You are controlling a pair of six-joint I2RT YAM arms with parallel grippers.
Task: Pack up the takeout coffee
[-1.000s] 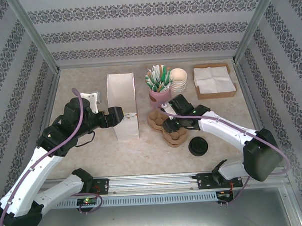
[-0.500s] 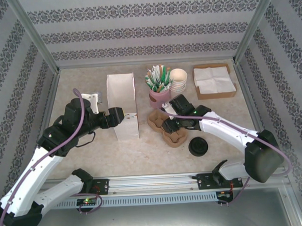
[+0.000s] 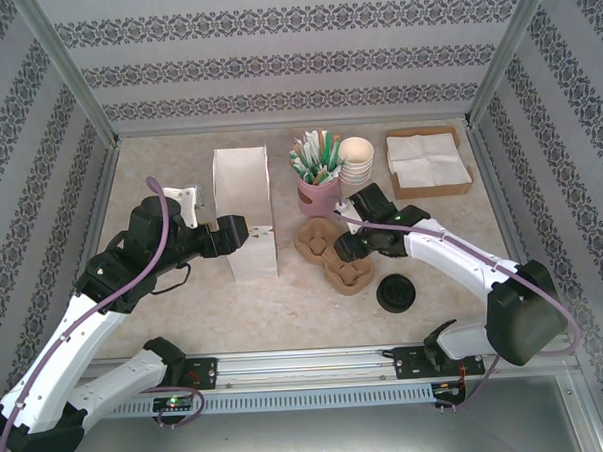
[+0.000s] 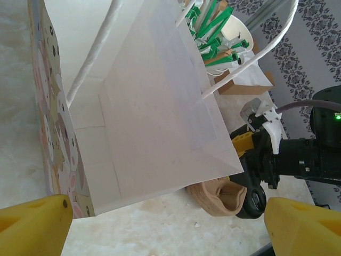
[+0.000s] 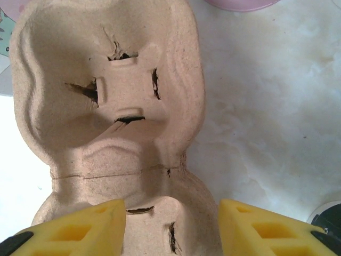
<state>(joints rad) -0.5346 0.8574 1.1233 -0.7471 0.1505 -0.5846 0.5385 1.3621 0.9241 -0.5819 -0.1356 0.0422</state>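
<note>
Over at nine o'clock on the bench [image 3: 285, 312], the left hand [image 3: 236, 233] is parked right at the near rim of the white paper bag [image 3: 242, 189], and the left wrist camera stares straight into the bag's gaping mouth. Yellow fingers [image 4: 34, 224] sit wide apart at the frame's bottom corners, released, gripping nothing. The bag's floor is in shadow, and a printed outer side is just a sliver at the left edge. Across at three o'clock of the bag lies the pulp cup carrier [image 3: 314, 241], flat on the bench, and the right hand [image 3: 344, 246] hangs directly over its middle, hiding part of it from above. Up close on the right wrist camera, the two yellow tips are parted and straddle the near well; whether either tip touches the pulp is hard to call, and that well is cut off by the bottom edge. Down at five o'clock of the carrier, a black lid [image 3: 396, 294] rests by itself. Up at twelve o'clock, a pink cup [image 3: 318, 197] bristles with stirrers, a stack of paper cups [image 3: 357, 156] sits just beside it, and a napkin box [image 3: 429, 162] follows at two o'clock.
</note>
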